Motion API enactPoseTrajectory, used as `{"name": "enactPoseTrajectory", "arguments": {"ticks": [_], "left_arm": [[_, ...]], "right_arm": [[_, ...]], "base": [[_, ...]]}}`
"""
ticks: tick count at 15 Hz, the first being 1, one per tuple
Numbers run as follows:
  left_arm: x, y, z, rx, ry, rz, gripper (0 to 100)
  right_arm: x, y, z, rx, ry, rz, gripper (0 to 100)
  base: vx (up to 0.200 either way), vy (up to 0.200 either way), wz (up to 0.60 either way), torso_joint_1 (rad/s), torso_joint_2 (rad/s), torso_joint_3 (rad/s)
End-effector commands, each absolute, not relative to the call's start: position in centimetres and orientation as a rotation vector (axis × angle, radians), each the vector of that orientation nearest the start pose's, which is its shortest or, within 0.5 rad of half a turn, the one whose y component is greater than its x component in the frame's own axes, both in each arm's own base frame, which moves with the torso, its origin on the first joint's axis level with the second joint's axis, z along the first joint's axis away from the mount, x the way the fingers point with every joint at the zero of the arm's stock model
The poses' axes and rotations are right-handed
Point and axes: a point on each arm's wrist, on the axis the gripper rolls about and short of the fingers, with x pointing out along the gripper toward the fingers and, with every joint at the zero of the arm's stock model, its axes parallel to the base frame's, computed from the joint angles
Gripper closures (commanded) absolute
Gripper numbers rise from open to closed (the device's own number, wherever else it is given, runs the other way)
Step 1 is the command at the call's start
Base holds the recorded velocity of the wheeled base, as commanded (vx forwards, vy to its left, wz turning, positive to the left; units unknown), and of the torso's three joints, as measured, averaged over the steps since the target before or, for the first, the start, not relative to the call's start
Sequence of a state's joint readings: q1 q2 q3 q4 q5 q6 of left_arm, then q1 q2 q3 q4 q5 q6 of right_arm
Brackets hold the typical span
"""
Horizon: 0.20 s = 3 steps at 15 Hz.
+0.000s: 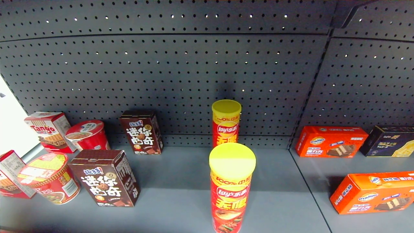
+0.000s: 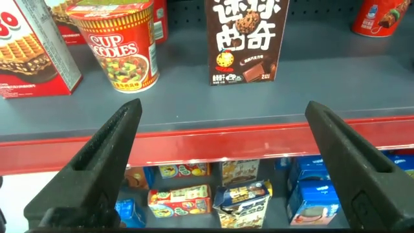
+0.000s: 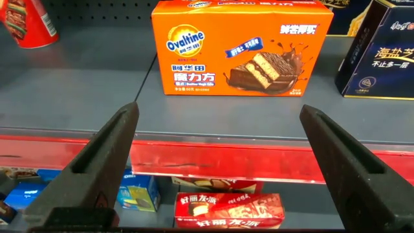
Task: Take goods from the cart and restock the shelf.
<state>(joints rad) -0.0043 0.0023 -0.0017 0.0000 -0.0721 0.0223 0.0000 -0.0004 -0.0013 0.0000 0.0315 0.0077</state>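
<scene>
Both wide open and holding nothing, the left gripper and right gripper sit at the near edge of the grey metal shelf, so I would fetch one pack and stand it on a bare spot.

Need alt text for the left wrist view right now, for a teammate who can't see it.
The left hand hangs open and empty in front of the red front edge. On the grey shelf beyond stand a noodle cup and a brown snack box; more boxes sit on the level below.
</scene>
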Motion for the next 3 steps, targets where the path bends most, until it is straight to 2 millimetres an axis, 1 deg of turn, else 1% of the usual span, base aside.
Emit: {"name": "enactPoseTrajectory", "arguments": {"ticks": [1, 3], "left_arm": [[-2.29, -0.15, 7.59, 0.023, -0.001, -0.077, 0], [-2.29, -0.16, 7.59, 0.025, -0.001, -0.077, 0]], "right_arm": [[-2.29, 0.07, 7.59, 0.008, -0.001, 0.032, 0], [-2.29, 0.07, 7.59, 0.008, -0.001, 0.032, 0]], "base": [[0.0, 0.0, 0.0, 0.0, 0.0, 0.0], [0.0, 0.0, 0.0, 0.0, 0.0, 0.0]]}}
